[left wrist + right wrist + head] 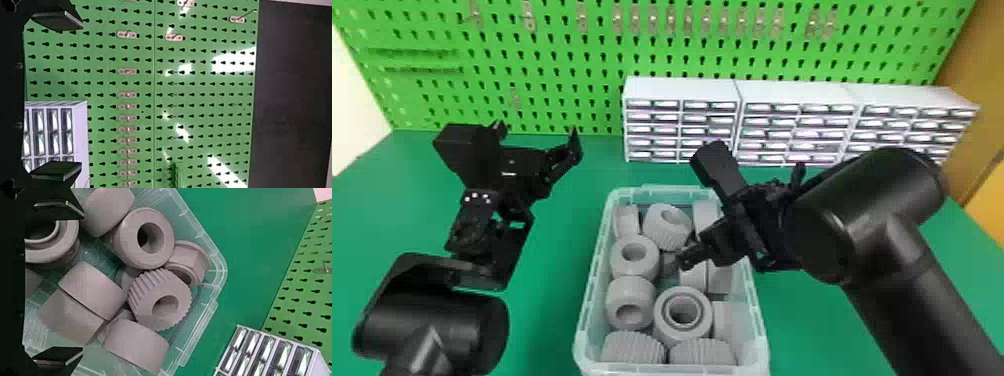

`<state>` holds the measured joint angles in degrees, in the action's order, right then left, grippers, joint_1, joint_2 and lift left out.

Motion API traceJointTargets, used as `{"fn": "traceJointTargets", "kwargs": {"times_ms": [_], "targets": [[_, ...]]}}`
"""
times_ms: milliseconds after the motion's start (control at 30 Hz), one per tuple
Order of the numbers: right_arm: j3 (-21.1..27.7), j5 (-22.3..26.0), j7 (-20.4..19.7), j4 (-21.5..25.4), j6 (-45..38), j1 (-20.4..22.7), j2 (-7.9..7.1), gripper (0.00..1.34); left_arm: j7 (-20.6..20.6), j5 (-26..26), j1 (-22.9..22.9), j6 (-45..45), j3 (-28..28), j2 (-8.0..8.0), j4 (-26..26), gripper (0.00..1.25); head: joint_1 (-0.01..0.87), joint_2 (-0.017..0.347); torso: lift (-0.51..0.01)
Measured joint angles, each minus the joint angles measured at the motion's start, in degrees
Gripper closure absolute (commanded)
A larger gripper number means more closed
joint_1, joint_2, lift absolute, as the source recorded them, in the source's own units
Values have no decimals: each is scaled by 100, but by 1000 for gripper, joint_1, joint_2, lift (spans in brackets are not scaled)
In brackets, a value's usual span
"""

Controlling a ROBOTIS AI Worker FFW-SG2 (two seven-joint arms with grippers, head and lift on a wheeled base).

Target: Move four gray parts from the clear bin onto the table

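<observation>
Gray parts, smooth and ribbed, fill the clear bin from far edge to near edge. Bin rests on the green table; white drawer units and a green pegboard stand beyond. Right gripper, above the bin's right side, has fingers spread, empty; left gripper, left of it, is spread and empty too.

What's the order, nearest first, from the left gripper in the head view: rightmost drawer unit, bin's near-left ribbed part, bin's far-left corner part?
1. Far-left corner part, in the bin
2. Near-left ribbed part, near end
3. Rightmost drawer unit, back right
</observation>
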<state>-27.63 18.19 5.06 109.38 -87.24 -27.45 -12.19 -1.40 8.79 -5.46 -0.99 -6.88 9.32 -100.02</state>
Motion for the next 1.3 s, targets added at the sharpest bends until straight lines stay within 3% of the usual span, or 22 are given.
{"fn": "traceJointTargets", "kwargs": {"times_ms": [533,833,967,1133,1300], "targets": [[-75,-77,48,-132,49,-58,9,93,0,7,-12,2,-10,-1,0,48,686,26,-50],[-298,-368,83,-369,251,-214,76,93,1,55,-2,1,12,-7,0,50,686,26,-50],[-399,-771,446,-545,506,-263,156,93,8,68,-10,-5,9,-15,0,50,686,26,-50],[-437,-1605,1173,-880,1157,-229,288,93,17,72,-16,-6,0,-22,0,50,686,26,-50],[-515,-1854,1347,-1304,1634,-283,334,93,31,77,-16,-1,-9,-27,0,50,686,26,-50]]}}
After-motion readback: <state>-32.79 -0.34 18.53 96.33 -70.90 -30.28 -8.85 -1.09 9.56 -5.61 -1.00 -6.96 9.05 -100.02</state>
